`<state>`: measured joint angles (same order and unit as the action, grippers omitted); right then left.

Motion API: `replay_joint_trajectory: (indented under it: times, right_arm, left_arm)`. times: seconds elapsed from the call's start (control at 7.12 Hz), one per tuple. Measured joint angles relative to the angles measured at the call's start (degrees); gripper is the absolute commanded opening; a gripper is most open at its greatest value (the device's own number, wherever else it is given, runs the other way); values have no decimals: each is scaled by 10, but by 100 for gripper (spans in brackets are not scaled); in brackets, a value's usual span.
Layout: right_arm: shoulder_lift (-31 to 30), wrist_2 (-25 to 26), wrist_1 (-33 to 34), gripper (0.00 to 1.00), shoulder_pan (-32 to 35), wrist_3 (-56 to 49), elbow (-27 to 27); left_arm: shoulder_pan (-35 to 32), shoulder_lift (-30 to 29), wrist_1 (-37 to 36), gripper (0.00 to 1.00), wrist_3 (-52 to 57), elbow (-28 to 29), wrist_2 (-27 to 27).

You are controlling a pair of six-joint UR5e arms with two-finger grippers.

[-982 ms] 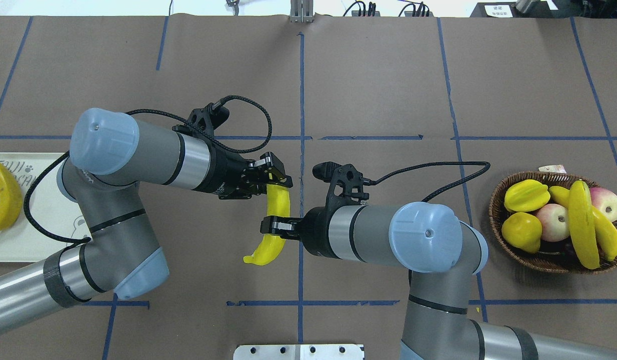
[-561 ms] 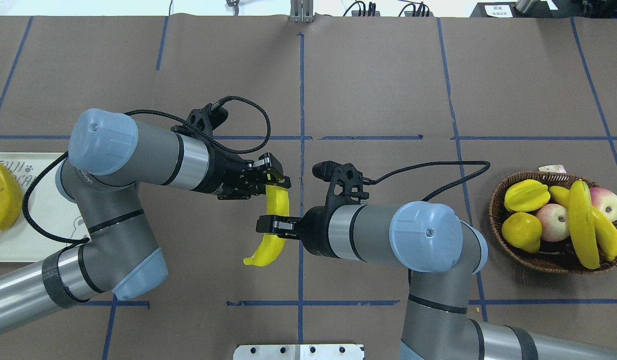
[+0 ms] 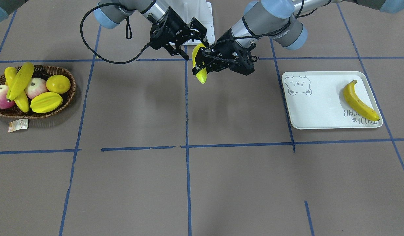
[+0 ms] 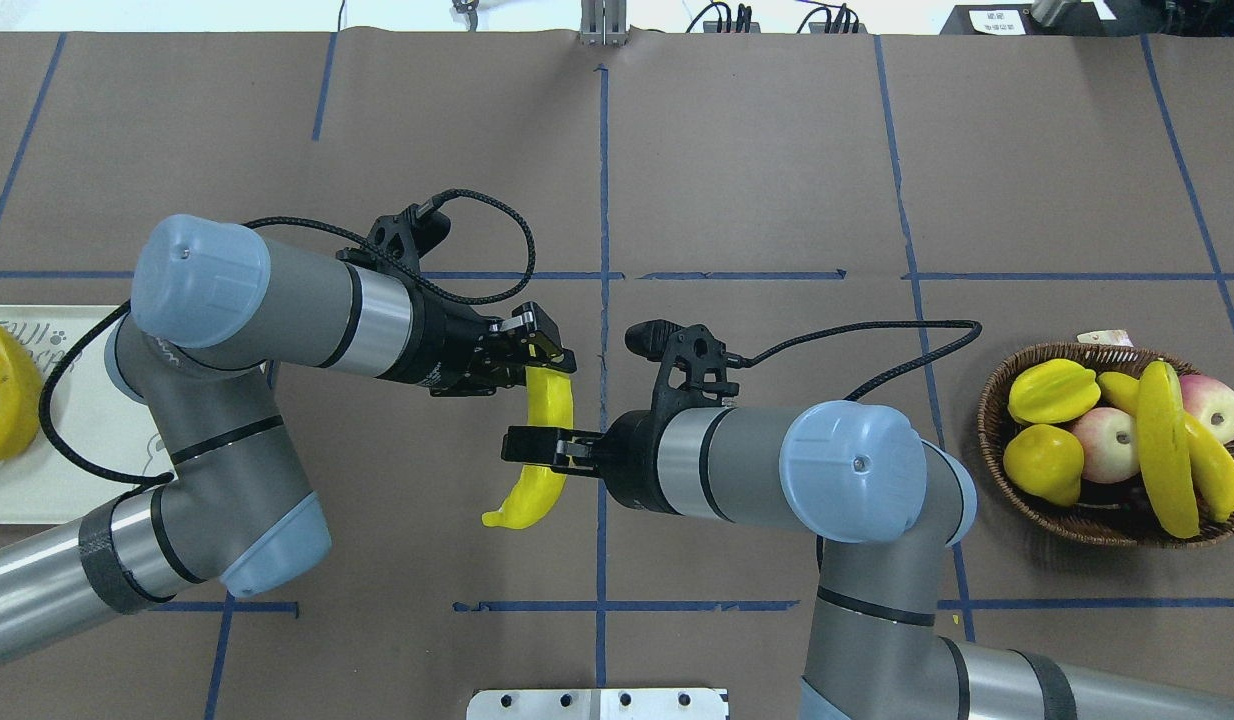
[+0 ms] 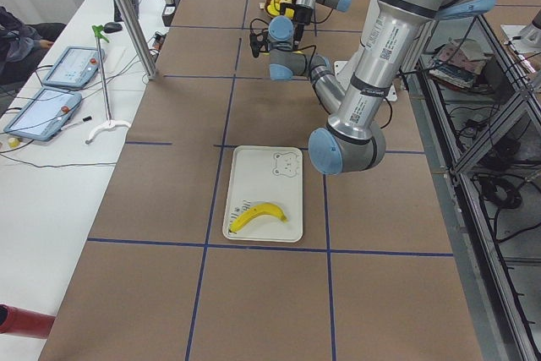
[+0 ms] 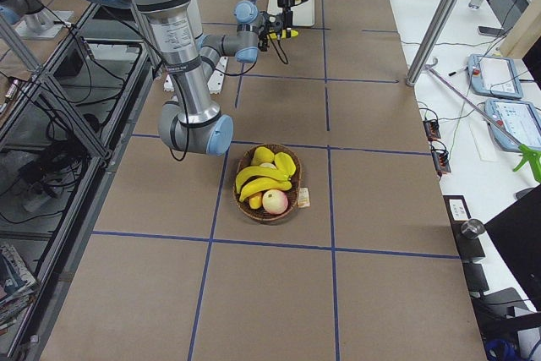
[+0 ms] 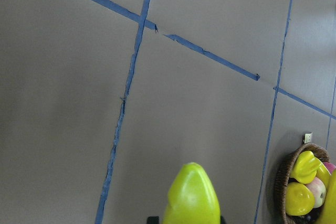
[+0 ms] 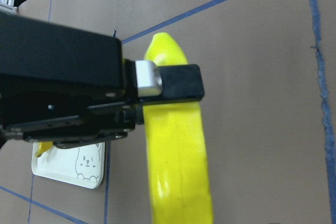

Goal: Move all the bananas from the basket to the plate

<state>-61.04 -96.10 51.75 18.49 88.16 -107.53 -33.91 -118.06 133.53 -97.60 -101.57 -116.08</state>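
One yellow banana (image 4: 537, 490) hangs in mid-air over the table's middle. My left gripper (image 4: 547, 360) is shut on its far end, and its tip pokes past the fingers in the left wrist view (image 7: 191, 195). My right gripper (image 4: 537, 450) is open, its fingers spread around the banana's middle (image 3: 201, 73). A darker banana (image 3: 359, 101) lies on the bear-print plate (image 3: 320, 108) at the far left of the table. Two more bananas (image 4: 1167, 450) (image 4: 1212, 460) lie crossed in the wicker basket (image 4: 1067, 525) at the right.
The basket also holds a starfruit (image 4: 1052, 392), a lemon (image 4: 1042, 462) and two apples (image 4: 1105, 445). A paper tag (image 3: 18, 125) lies beside it. Blue tape lines cross the brown table cover. A metal mounting plate (image 4: 597, 703) sits at the near edge.
The right gripper's fingers have spread apart off the banana. The left gripper keeps its hold and has drifted slightly left with the banana.
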Motion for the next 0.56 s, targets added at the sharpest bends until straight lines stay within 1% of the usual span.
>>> replay_joint_trajectory:
  times: [0.14,0.56]
  right_arm:
    - [-3,-7,32,99,2,0,-18]
    - [-7,-51,205,100,22,-3,-110]
  left_arm:
    - [-9,3,-29,0,2,-5,0]
    - [-31,18,-105,0,10,-18,3]
